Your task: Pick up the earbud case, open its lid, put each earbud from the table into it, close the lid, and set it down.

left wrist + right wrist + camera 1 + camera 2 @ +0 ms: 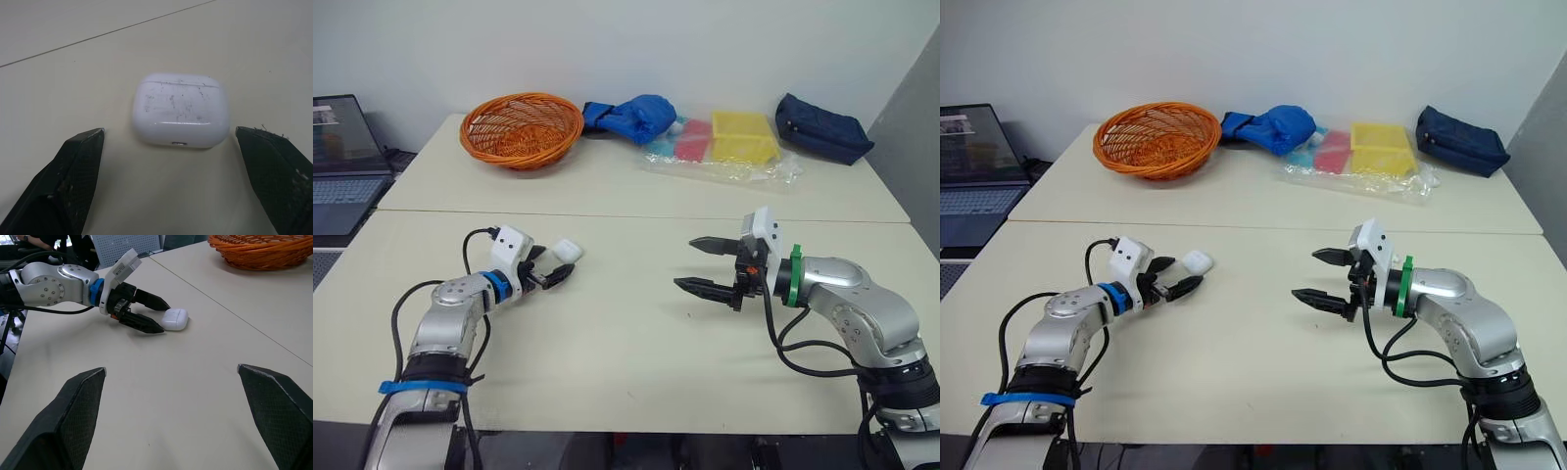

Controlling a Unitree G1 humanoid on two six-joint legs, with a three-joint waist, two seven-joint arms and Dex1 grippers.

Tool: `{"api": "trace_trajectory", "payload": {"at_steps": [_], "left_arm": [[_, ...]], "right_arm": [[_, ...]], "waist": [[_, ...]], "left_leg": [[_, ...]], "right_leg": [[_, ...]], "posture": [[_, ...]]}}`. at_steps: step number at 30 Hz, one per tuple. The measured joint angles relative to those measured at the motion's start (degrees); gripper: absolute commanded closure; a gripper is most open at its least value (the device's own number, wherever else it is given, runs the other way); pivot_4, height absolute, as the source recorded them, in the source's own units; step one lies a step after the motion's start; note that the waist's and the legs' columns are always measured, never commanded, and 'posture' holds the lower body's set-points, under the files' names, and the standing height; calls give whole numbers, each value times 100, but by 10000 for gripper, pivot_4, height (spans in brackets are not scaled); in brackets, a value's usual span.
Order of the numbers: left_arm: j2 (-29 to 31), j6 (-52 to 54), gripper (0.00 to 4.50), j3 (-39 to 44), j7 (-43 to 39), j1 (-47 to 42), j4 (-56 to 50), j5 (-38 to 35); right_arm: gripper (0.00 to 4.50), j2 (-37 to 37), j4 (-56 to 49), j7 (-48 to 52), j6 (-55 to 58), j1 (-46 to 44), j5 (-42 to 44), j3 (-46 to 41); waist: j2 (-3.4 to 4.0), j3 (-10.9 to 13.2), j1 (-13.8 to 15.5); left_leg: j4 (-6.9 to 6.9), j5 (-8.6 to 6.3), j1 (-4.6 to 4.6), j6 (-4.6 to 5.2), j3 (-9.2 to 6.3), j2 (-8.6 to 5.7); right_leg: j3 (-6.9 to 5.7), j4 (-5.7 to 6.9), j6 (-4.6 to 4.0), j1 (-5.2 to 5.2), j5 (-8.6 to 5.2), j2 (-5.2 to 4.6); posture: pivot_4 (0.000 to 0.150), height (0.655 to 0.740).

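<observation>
A small white rounded plastic earbud case (181, 110) lies flat on a pale beige table (626, 362) with its lid shut. Its surface is speckled with dark flecks. The left gripper (1188, 270) rests low over the table with its two black fingers (73, 171) spread wide. The case sits just past their tips, centred in the gap between them, and touches neither finger.

The right gripper (683, 262) hovers above the table with its fingers also spread apart and nothing between them but bare tabletop. Its fingertips point toward the left gripper, and the case lies well away from them.

Far beyond both sets of fingertips, along the back of the table, stand a round orange woven basket (521, 127), a bright blue cloth bundle (638, 117), a yellow plastic tray (742, 135) and a dark navy fabric pouch (822, 129).
</observation>
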Motion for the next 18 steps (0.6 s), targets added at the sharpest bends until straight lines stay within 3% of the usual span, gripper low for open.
{"api": "trace_trajectory", "payload": {"at_steps": [6, 9, 13, 18], "left_arm": [[-35, -333, 198, -10, -206, -243, 507, 124], [-61, -395, 5673, -10, -252, -310, 627, 155], [-122, -421, 17440, -10, -250, -390, 727, 182], [-138, -422, 17846, -10, -248, -396, 719, 219]], "right_arm": [[0, 17, 14, -1, -43, 74, -1, -1], [0, 18, 14, -1, -73, 79, -2, -1], [0, 17, 18, -4, -81, 79, -2, -1], [0, 18, 68, -9, -82, 79, -5, -1]], "waist": [[0, 0, -4], [0, 0, -3], [0, 0, -3], [-1, 0, -3]], "left_leg": [[9, 0, 0, 0, 11, 1], [13, 0, -1, 0, 11, 1], [22, 0, -1, 0, 12, 1], [27, 0, -1, 0, 14, 2]], "right_leg": [[1, 3, 0, 0, 0, 0], [0, 4, 1, 0, 0, 0], [1, 8, 1, 0, 0, 0], [2, 10, 2, 0, 1, 1]], "posture": [[1500, 7400], [1500, 7400], [1500, 7400], [1500, 7400]]}}
